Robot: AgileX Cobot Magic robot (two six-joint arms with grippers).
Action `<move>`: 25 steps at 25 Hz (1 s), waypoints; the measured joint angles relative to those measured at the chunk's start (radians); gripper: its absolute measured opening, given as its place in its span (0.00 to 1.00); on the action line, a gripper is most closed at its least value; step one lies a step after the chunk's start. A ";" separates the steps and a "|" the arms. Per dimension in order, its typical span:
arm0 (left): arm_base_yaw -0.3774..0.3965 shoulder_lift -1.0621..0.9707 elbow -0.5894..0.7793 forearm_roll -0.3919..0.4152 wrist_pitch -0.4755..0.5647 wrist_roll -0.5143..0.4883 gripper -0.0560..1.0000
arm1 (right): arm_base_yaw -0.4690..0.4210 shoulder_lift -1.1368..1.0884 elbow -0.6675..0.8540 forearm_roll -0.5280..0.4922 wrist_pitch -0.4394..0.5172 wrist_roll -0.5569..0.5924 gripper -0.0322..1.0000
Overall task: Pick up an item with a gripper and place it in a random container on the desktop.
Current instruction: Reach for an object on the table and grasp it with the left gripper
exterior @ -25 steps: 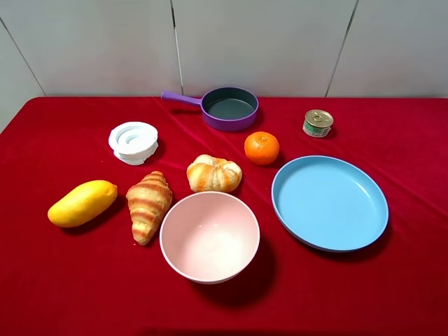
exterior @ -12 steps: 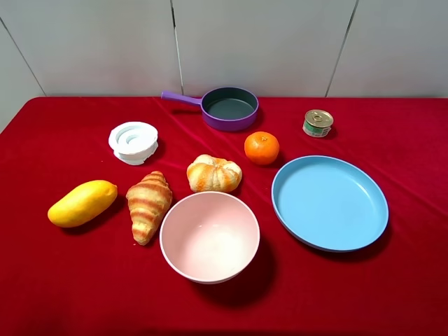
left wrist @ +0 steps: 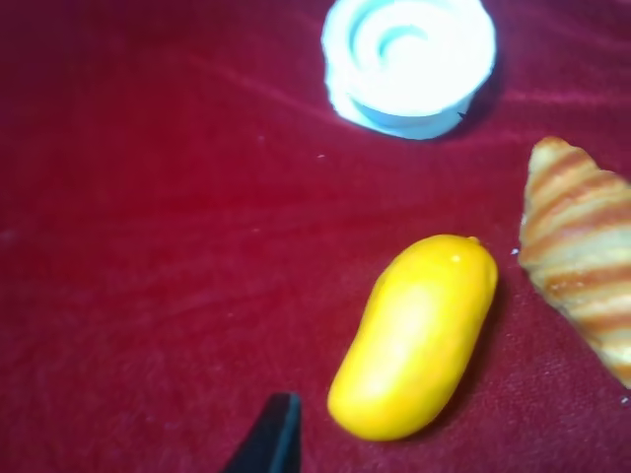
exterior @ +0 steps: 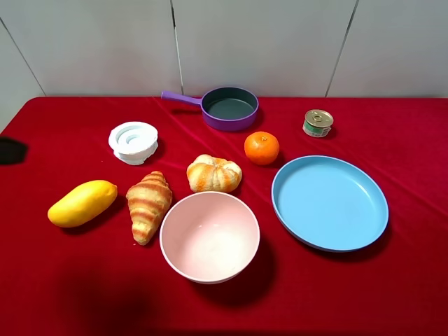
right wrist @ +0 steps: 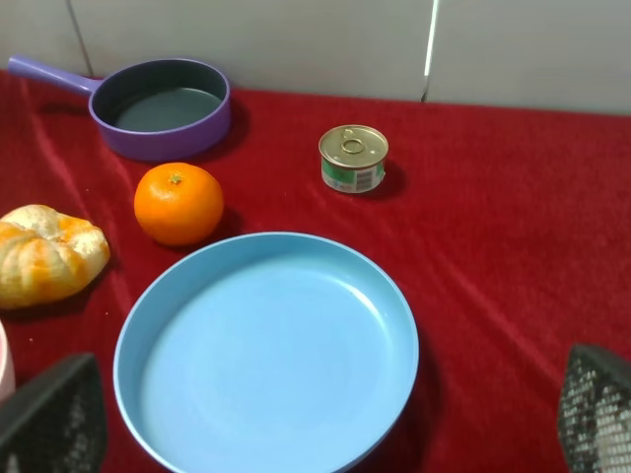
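Lying ungripped on the red cloth (exterior: pixel 392 112), croissant (exterior: pixel 148 205) sits between mango (exterior: pixel 82 203) and pink bowl (exterior: pixel 209 236). Purple pan (exterior: pixel 229 107) at the back is empty, well apart. Left gripper (left wrist: pixel 271 443) is near the mango with one fingertip showing, so can't tell if spread or closed. Right gripper (right wrist: pixel 323 404) has fingers wide apart short of blue plate (right wrist: pixel 266 296), holding nothing. Pick, carry and drop are all left.

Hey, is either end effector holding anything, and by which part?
Nothing is held. The right end effector is open and empty. The left end effector shows one finger only, apart from the mango; the croissant lies untouched on the cloth.
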 joint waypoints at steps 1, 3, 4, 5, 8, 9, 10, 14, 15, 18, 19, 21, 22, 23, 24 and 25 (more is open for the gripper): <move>-0.014 0.031 -0.013 0.000 -0.004 0.001 0.96 | 0.000 0.000 0.000 0.000 0.000 0.000 0.70; -0.050 0.084 -0.037 0.000 -0.013 0.001 0.96 | 0.000 0.000 0.000 0.000 0.000 0.000 0.70; -0.068 0.111 -0.047 0.000 -0.019 0.002 0.96 | 0.000 0.000 0.000 0.000 0.000 0.000 0.70; -0.082 0.136 -0.057 0.000 -0.028 0.002 0.96 | 0.000 0.000 0.000 0.000 0.000 0.000 0.70; -0.125 0.202 -0.084 0.000 -0.048 0.002 0.95 | 0.000 0.000 0.000 0.000 0.000 0.000 0.70; -0.140 0.221 -0.094 -0.003 -0.054 0.001 0.95 | 0.000 0.000 0.000 0.000 0.000 0.000 0.70; -0.153 0.243 -0.103 -0.008 -0.057 0.001 0.95 | 0.000 0.000 0.000 0.000 0.000 0.000 0.70; -0.195 0.323 -0.136 -0.032 -0.063 0.001 0.95 | 0.000 0.000 0.000 0.000 0.000 0.000 0.70; -0.204 0.344 -0.141 -0.037 -0.063 -0.002 0.95 | 0.000 0.000 0.000 0.000 0.000 0.000 0.70; -0.231 0.404 -0.159 -0.046 -0.064 -0.014 0.95 | 0.000 0.000 0.000 0.000 0.000 0.000 0.70; -0.237 0.426 -0.163 -0.048 -0.064 -0.019 0.95 | 0.000 0.000 0.000 0.000 0.000 0.000 0.70; -0.247 0.469 -0.172 -0.049 -0.064 -0.027 0.95 | 0.000 0.000 0.000 0.000 0.000 0.000 0.70; -0.250 0.491 -0.174 -0.049 -0.065 -0.033 0.95 | 0.000 0.000 0.000 0.000 0.000 0.000 0.70; -0.249 0.513 -0.174 -0.052 -0.065 -0.040 0.95 | 0.000 0.000 0.000 0.000 0.000 0.000 0.70; -0.249 0.532 -0.174 -0.054 -0.065 -0.044 0.95 | 0.000 0.000 0.000 0.000 0.000 0.000 0.70; -0.249 0.554 -0.174 -0.058 -0.066 -0.047 0.95 | 0.000 0.000 0.000 0.000 0.000 0.000 0.70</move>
